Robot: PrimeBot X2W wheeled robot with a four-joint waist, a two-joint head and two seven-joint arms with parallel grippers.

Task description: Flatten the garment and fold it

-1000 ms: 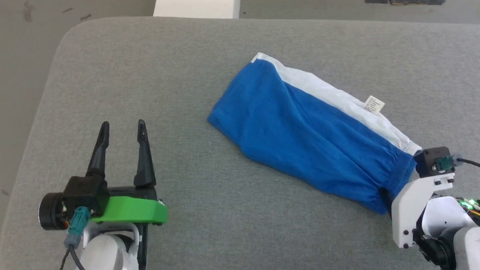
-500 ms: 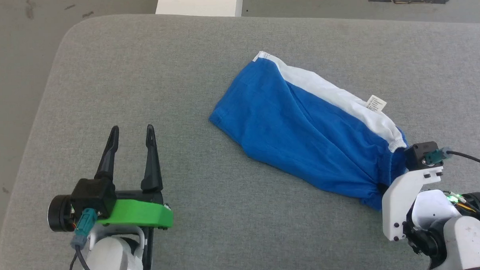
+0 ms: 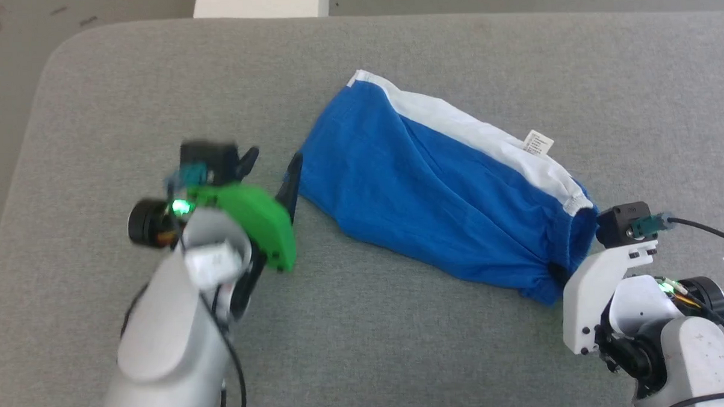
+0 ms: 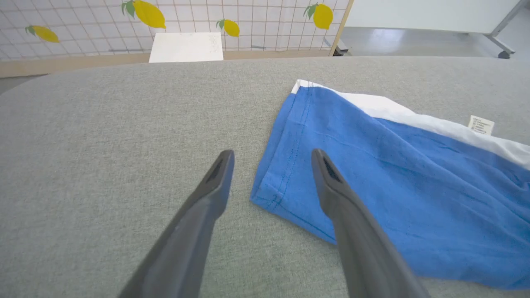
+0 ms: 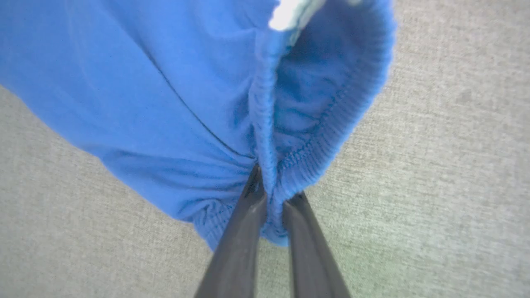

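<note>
The garment (image 3: 434, 195), bright blue shorts with a white side stripe and a small white tag (image 3: 537, 143), lies slantwise on the grey table (image 3: 123, 85). My left gripper (image 3: 274, 161) is open at the leg hem's near corner. In the left wrist view the gripper (image 4: 272, 155) straddles that corner of the garment (image 4: 393, 186), one finger over the fabric, the other over bare table. My right gripper (image 5: 273, 186) is shut on the gathered waistband of the garment (image 5: 165, 82), which bunches up around the fingertips. In the head view the waistband end hides those fingers.
The padded table has a rounded far-left corner, with floor beyond it. A white block (image 3: 261, 2) stands past the far edge. A tiled wall with lemon prints (image 4: 149, 14) shows in the left wrist view. Bare table lies left of the garment.
The right gripper has shut on the waistband and barely moved. The left arm has swung forward and right to the leg hem. The head camera has shifted.
</note>
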